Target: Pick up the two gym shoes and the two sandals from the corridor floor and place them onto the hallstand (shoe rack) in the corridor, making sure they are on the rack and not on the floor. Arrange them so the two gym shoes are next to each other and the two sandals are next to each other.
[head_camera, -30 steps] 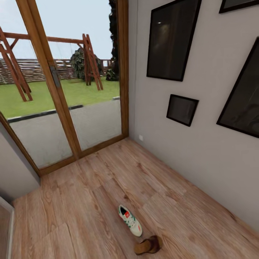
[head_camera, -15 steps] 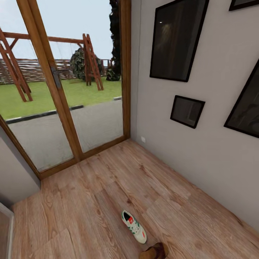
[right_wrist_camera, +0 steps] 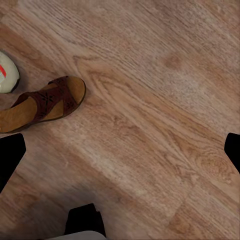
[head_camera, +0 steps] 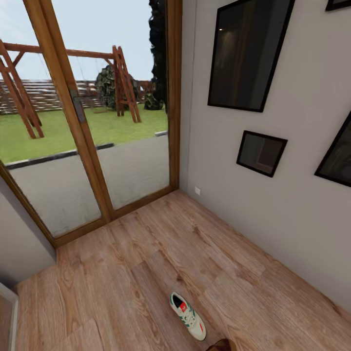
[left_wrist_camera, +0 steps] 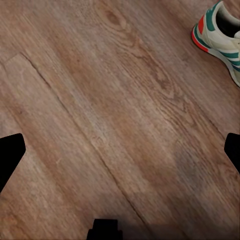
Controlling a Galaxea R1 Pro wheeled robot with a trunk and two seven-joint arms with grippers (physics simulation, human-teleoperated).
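Observation:
One white gym shoe [head_camera: 187,315] with green stripes and a red tongue patch lies on the corridor floor [head_camera: 122,273], low in the head view. A brown sandal [head_camera: 222,346] peeks in at the bottom edge just beyond it. In the left wrist view the gym shoe's red heel [left_wrist_camera: 220,32] sits far from my open left gripper [left_wrist_camera: 120,152], which hangs over bare planks. In the right wrist view the sandal [right_wrist_camera: 42,105] lies flat beside the shoe's toe [right_wrist_camera: 6,72]. My right gripper [right_wrist_camera: 120,152] is open above the floor next to them. The hallstand is out of view.
A wood-framed glass door [head_camera: 87,146] closes the corridor's far end, with a garden behind it. The grey wall [head_camera: 273,219] on the right carries several dark picture frames. A grey wall corner [head_camera: 19,243] juts in at the left.
The whole head view has shifted, so the camera has moved. The gym shoe now sits lower and further right in the picture, and the sandal has almost left its bottom edge.

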